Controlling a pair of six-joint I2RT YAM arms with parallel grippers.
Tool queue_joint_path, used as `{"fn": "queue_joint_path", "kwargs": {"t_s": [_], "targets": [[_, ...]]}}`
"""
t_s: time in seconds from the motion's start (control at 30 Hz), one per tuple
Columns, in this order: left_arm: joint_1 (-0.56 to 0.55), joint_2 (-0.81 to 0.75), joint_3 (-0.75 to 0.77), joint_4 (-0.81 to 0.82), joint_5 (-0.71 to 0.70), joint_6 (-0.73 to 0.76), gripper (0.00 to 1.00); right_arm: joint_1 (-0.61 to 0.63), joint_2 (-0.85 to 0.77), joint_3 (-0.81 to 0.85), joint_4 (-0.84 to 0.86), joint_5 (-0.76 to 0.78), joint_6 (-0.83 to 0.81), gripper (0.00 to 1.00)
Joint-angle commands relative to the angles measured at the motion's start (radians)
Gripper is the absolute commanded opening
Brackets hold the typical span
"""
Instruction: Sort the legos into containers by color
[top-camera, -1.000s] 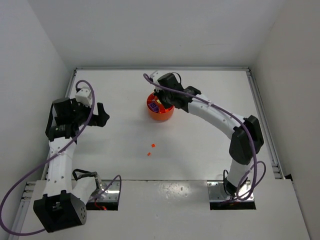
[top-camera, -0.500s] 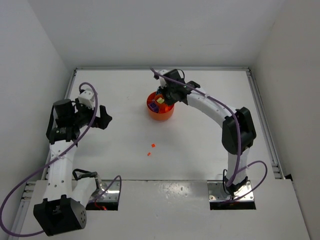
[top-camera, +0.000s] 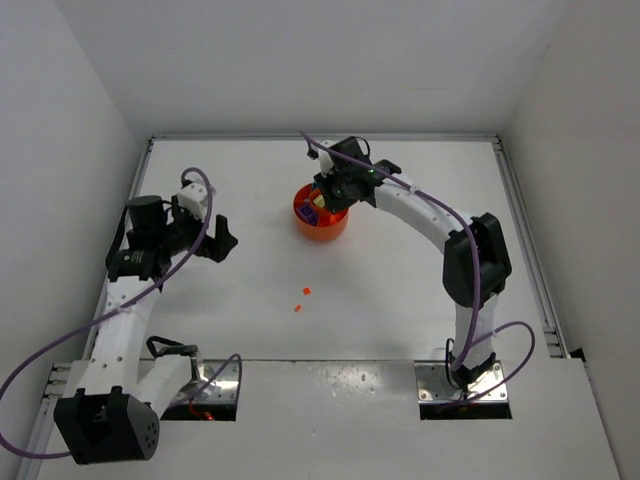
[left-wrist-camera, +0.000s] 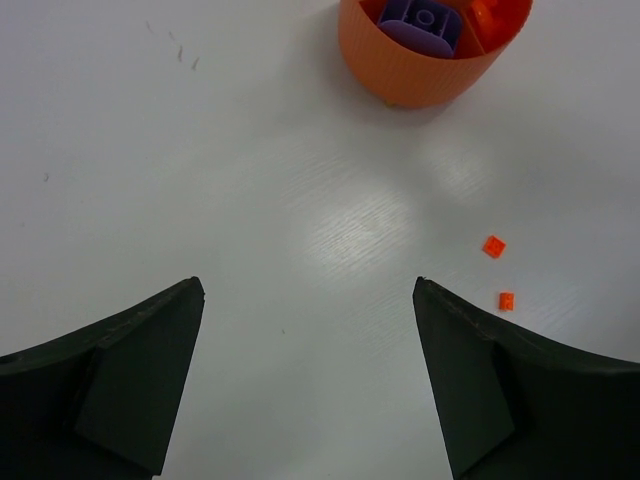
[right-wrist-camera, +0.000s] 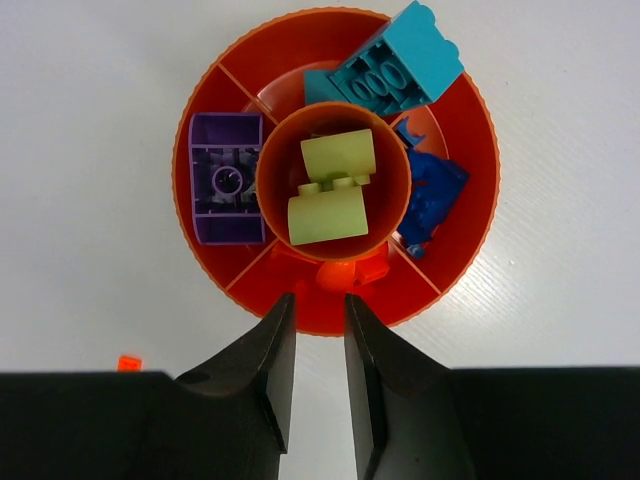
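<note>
**Position.** My right jaws hung directly above the dish, over its near rim. They were parted by a narrow gap and pinched nothing. My left jaws were spread wide and empty above bare bench, well apart from the dish.

**Sorted.** Two lime bricks lay in the centre cup. A purple brick filled one outer compartment. A cyan brick sat in another, one end jutting over the outer wall. Blue pieces were in a third and orange pieces in a fourth, just below my right fingertips. I saw no colour mixed with another.

**Outstanding.** Two small orange bits lay close together on the bench, between the dish and the arm bases. I found no other loose bricks.

**Assessment.** I judged the task nearly done. Only that pair was left, bound for the orange compartment, and my empty left jaws looked well placed to fetch it.
</note>
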Motion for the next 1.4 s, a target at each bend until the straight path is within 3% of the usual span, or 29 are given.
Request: {"fn": "queue_joint_path", "kwargs": {"t_s": [0.0, 0.07, 0.27, 0.43, 0.63, 0.7, 0.93, 1.37], "targets": [[-0.051, 0.009, 0.030, 0.005, -0.003, 0.017, 0.92, -0.006, -0.012, 0.049, 0.002, -0.019, 0.010, 0.26], [-0.092, 0.018, 0.042, 0.005, -0.003, 0.017, 0.87, -0.015, -0.059, 0.049, 0.002, 0.010, 0.010, 0.26], [-0.364, 0.206, 0.120, -0.015, -0.194, -0.012, 0.76, -0.065, -0.193, -0.093, -0.044, 0.079, -0.028, 0.26], [-0.619, 0.418, 0.195, -0.064, -0.369, 0.010, 0.76, -0.166, -0.334, -0.296, -0.065, 0.079, -0.039, 0.26], [-0.819, 0.663, 0.281, -0.085, -0.547, 0.019, 0.71, -0.254, -0.469, -0.420, -0.065, 0.025, -0.059, 0.27], [-0.829, 0.717, 0.307, -0.105, -0.559, 0.019, 0.65, -0.265, -0.478, -0.420, -0.065, 0.011, -0.068, 0.28], [-0.892, 0.834, 0.344, -0.105, -0.598, -0.003, 0.63, -0.302, -0.446, -0.374, -0.085, -0.047, -0.068, 0.28], [-0.922, 0.894, 0.334, -0.085, -0.533, 0.051, 0.61, -0.329, -0.446, -0.374, -0.085, -0.094, -0.068, 0.28]]}}
